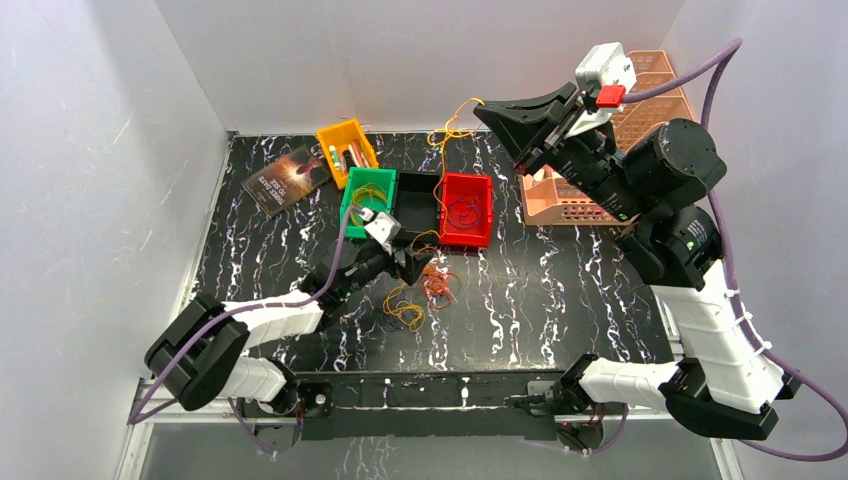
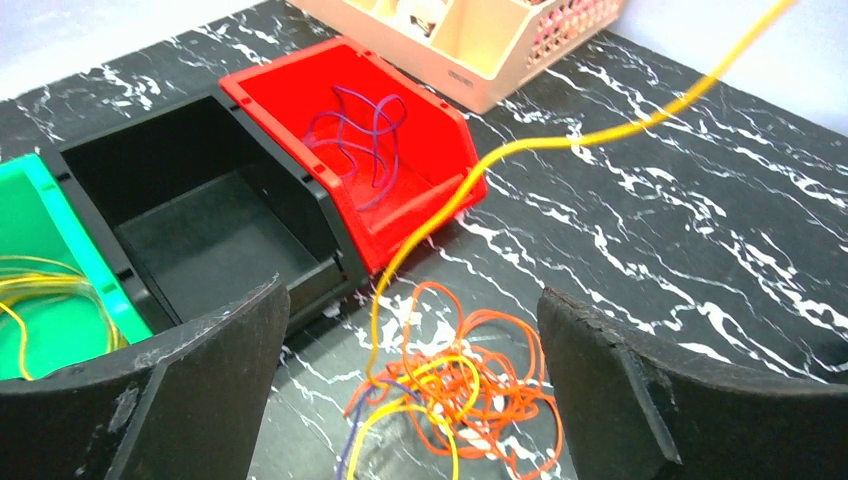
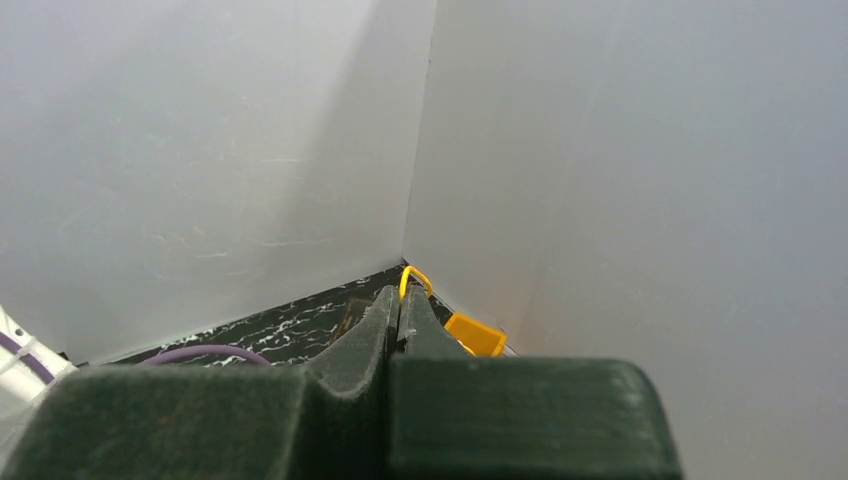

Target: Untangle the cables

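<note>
The cables lie as a tangle of orange, yellow and one purple thin loops on the black marbled table, in front of the bins. My left gripper hangs low over them, open wide, one finger on each side of the tangle, touching nothing. One yellow cable rises slack from the tangle to my right gripper, which is raised high at the back and shut on it. A small yellow loop pokes out past its closed fingertips.
A red bin holding a purple cable, a black bin and a green bin with yellow wire stand in a row behind the tangle. A yellow bin, a book and a peach basket sit farther back.
</note>
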Tool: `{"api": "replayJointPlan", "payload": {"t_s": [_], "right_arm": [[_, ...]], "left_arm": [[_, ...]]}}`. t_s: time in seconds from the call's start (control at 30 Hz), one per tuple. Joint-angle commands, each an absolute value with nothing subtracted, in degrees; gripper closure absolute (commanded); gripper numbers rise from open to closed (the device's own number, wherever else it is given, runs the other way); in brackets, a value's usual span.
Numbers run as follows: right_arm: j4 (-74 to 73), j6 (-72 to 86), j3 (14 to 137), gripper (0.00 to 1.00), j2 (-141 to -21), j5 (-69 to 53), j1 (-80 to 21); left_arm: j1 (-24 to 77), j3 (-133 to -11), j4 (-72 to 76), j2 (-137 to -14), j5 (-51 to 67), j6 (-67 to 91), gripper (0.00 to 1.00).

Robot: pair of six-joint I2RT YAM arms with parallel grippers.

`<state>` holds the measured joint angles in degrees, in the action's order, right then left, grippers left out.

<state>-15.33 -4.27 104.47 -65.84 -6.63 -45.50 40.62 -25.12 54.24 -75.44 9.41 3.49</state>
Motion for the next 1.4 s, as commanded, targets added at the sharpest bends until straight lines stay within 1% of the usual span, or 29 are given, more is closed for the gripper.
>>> {"api": "replayJointPlan", "payload": {"t_s": [0.0, 0.1, 0.27, 0.43, 0.57, 0.83, 0.93, 1.13, 1.37], "right_arm": [[-13.8, -3.4, 106.9, 1.00, -64.7, -7.0, -45.7], [-13.7, -3.4, 107.1, 1.00, -64.7, -7.2, -45.7], [-12.9, -3.8, 107.3, 1.00, -64.7, -7.1, -45.7], [-12.7, -5.4, 109.0, 1.00, -64.9, -6.7, -45.7], [-11.7, -6.9, 109.8, 1.00, -64.9, -5.6, -45.7], [-4.8, -9.4, 108.1, 1.00, -62.9, 0.3, -45.7], [-2.5, -10.2, 108.1, 1.00, -62.7, 1.5, -45.7], [1.8, -12.4, 109.1, 1.00, -62.5, 4.8, -45.7], [5.4, -15.7, 110.5, 1.00, -62.7, 8.6, -45.7]], "left_arm": [[40.4, -28.6, 61.3, -77.8, 6.7, 1.6, 0.08], [40.4, -30.5, 62.2, -82.2, 9.3, 1.6, 0.12], [40.4, -32.8, 63.3, -90.6, 17.2, 2.4, 0.20], [40.4, -32.0, 65.2, -95.7, 18.1, 4.6, 0.36], [40.4, -30.6, 65.2, -95.9, 20.0, 6.7, 0.46], [40.4, -23.5, 65.1, -94.2, 22.7, 11.3, 0.60], [40.4, -20.4, 65.1, -93.9, 23.1, 12.7, 0.67], [40.4, -15.2, 65.0, -90.8, 22.5, 14.7, 0.68], [40.4, -10.6, 63.7, -87.1, 21.0, 15.4, 0.66]]}}
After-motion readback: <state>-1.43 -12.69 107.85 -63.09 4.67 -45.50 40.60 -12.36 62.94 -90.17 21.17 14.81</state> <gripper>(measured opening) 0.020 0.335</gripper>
